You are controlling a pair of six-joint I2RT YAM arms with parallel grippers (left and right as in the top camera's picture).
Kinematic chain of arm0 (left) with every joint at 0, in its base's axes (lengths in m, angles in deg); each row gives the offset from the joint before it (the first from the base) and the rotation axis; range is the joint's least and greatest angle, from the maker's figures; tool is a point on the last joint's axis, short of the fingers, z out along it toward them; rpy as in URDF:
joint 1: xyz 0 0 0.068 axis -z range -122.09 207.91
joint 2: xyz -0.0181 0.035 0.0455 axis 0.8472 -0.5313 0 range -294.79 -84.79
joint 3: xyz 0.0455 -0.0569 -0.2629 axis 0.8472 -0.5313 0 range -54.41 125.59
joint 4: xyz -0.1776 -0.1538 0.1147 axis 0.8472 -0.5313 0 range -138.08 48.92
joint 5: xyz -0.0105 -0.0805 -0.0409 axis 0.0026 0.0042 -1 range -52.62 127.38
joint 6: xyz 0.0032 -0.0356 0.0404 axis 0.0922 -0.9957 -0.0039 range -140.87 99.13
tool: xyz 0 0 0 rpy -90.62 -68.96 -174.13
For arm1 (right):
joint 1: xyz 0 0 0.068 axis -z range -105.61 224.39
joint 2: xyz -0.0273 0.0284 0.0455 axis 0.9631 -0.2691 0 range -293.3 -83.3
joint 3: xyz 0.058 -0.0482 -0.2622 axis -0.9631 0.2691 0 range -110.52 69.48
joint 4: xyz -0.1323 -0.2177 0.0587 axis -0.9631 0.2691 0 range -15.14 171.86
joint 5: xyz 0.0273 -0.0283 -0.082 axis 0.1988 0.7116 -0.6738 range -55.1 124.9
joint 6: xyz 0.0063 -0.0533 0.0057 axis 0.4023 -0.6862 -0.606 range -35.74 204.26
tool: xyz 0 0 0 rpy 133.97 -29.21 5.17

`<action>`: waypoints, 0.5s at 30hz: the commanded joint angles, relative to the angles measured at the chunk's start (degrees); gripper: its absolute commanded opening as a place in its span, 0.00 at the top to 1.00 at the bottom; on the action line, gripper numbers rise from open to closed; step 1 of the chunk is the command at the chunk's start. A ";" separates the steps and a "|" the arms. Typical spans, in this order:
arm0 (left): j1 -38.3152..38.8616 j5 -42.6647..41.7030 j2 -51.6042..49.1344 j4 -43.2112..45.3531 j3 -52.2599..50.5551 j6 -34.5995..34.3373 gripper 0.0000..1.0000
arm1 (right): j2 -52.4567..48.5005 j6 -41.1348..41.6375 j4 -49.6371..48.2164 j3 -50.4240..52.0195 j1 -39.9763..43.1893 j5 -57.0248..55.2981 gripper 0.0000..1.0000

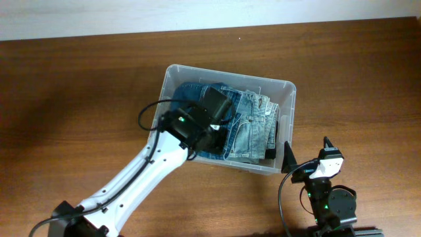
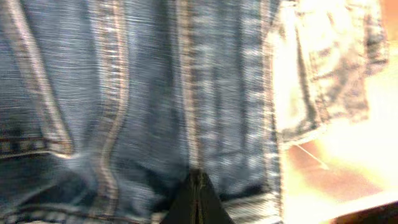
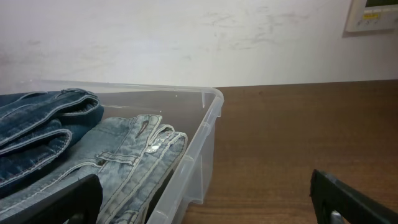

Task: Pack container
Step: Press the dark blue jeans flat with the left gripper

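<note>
Overhead view: brown wooden table [image 1: 79,85] w/ the container [image 1: 290,99], a clear plastic bin w/ rounded corners, sitting near centre, slightly toward the far edge. Inside it, folded denim: dark blue jeans [image 1: 191,92] in the L part, light blue jeans [image 1: 256,122] in the R part, touching side by side.

White left arm [image 1: 131,184] reaches up from the btm-left corner into the bin, over the dark jeans. Left gripper [image 2: 198,198] shows in its wrist cam as a black point at btm centre, fingers together, tips right at the dark denim; can't tell if any cloth is pinched. Seams and stitching fill that view, slightly blurred.

Right gripper [image 1: 307,153] sits just outside the bin's near R corner, above the table, not touching the bin. Its fingers [image 3: 56,199] are spread wide apart, holding nothing. The right wrist cam looks across the bin's corner at both jeans, w/ a white wall [image 3: 186,37] behind and a pale wall panel [image 3: 373,15] at top right.
</note>
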 commanded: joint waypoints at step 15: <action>0.59 -0.79 -7.21 7.48 -8.76 0.33 0.99 | 0.59 0.20 0.09 0.46 0.48 -0.90 0.02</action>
